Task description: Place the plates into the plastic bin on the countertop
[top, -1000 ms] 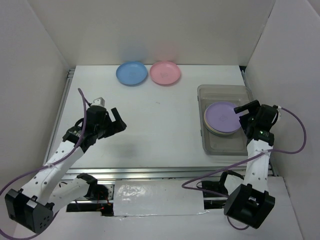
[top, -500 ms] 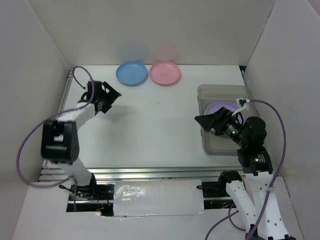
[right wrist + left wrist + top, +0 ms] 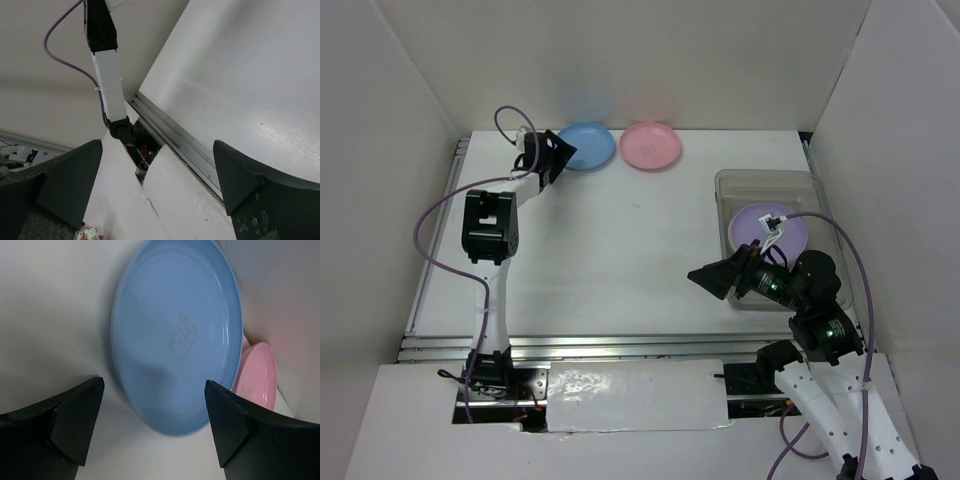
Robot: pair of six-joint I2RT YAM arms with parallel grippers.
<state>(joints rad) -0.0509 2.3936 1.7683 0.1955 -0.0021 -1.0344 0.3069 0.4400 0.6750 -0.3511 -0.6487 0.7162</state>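
A blue plate (image 3: 590, 146) and a pink plate (image 3: 651, 145) lie side by side at the back of the white countertop (image 3: 620, 250). My left gripper (image 3: 558, 155) is open and empty, right at the blue plate's left edge; its wrist view shows the blue plate (image 3: 175, 335) just ahead between the fingers, with the pink plate (image 3: 257, 375) behind. The translucent plastic bin (image 3: 745, 185) at the right holds a purple plate (image 3: 760, 225) on top of a stack. My right gripper (image 3: 712, 279) is open and empty, raised left of the bin's near end.
White walls enclose the countertop on three sides. A metal rail (image 3: 610, 345) runs along the front edge and also shows in the right wrist view (image 3: 175, 140). The left arm (image 3: 490, 230) stretches along the left side.
My left gripper has moved back, from mid-left of the countertop up to the blue plate. My right gripper has lifted away from the bin and swung left.
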